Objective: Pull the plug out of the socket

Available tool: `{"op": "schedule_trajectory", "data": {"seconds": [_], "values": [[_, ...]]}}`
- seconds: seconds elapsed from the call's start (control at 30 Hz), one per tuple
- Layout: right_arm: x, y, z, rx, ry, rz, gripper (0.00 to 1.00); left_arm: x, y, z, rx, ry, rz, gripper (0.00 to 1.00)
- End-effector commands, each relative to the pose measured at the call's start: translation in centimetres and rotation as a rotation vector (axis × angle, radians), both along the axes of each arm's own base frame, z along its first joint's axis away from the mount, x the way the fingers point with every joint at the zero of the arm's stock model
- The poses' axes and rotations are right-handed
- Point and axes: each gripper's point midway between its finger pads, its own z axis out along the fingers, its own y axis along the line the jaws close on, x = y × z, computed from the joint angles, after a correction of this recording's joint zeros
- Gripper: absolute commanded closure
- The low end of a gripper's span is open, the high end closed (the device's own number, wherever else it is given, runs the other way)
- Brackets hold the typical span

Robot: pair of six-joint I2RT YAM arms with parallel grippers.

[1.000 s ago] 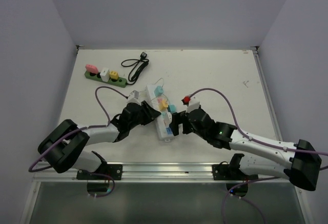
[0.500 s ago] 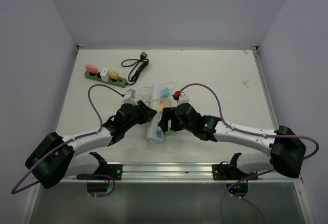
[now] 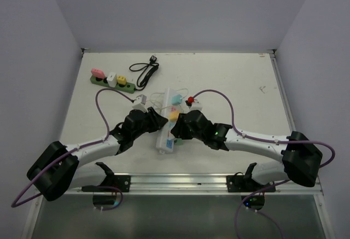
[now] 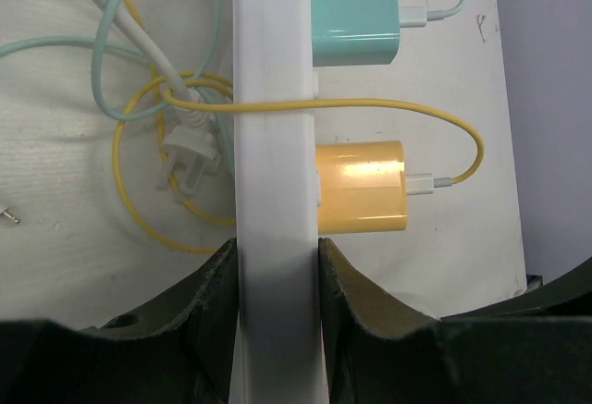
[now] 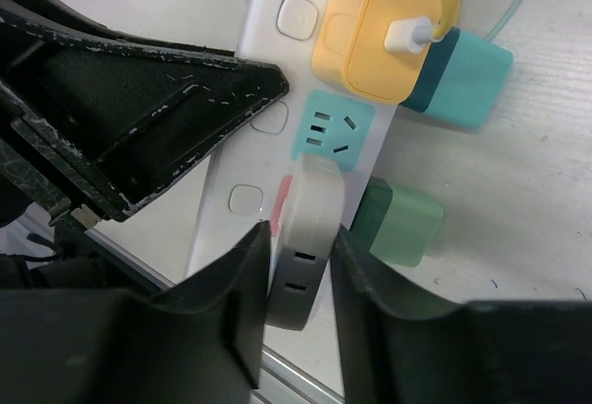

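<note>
- Looking down, we see a matte white table (image 3: 229, 75) boxed in by plain, pale lilac walls.
- At its centre lies the long, smooth white plastic socket strip (image 4: 273, 99), its near end cut off in the left wrist view.
- The left gripper (image 4: 277, 256) clamps the strip's two long sides between black, scuffed fingers.
- The right gripper (image 5: 301, 247) pinches a rounded off-white plug (image 5: 310, 219) (it stands on the strip's face, prongs hidden).
- Next along the strip we find a glossy yellow charger (image 5: 370, 30), a teal charger (image 5: 462, 76) and a green charger (image 5: 400, 224).
</note>
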Motion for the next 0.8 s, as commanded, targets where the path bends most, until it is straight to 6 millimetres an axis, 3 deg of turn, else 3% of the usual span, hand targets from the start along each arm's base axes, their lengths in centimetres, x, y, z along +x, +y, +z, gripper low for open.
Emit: {"op": "schedule_trajectory", "data": {"seconds": [0.0, 0.1, 0.2, 0.23, 0.33, 0.43, 0.53, 0.77], "values": [[0.3, 0.5, 0.3, 0.048, -0.002, -0.029, 0.72, 0.3, -0.9, 2.1, 0.023, -0.066, -0.061, 0.95], [0.2, 0.3, 0.1, 0.041, 0.000, -0.033, 0.88, -0.1, -1.1, 2.1, 0.030, -0.047, -0.088, 0.85], [0.1, 0.1, 0.0, 0.030, 0.001, -0.029, 1.00, -0.7, -1.2, 2.1, 0.029, -0.034, -0.116, 0.64], [0.1, 0.0, 0.0, 0.028, 0.001, -0.028, 1.00, -1.0, -1.1, 1.9, 0.036, -0.022, -0.119, 0.53], [0.1, -0.2, 0.0, 0.021, -0.009, -0.021, 1.00, -1.4, -0.9, 1.9, 0.038, -0.007, -0.123, 0.30], [0.0, -0.1, 0.1, 0.020, -0.019, -0.004, 1.00, -1.8, -0.7, 1.9, 0.035, 0.005, -0.125, 0.15], [-0.1, 0.1, 0.3, 0.027, -0.027, 0.012, 1.00, -2.2, -0.8, 1.4, 0.025, 0.030, -0.130, 0.09], [-0.3, 1.0, 1.5, 0.070, -0.050, 0.063, 1.00, -3.2, -1.1, -1.4, -0.010, 0.144, -0.122, 0.09]]}}
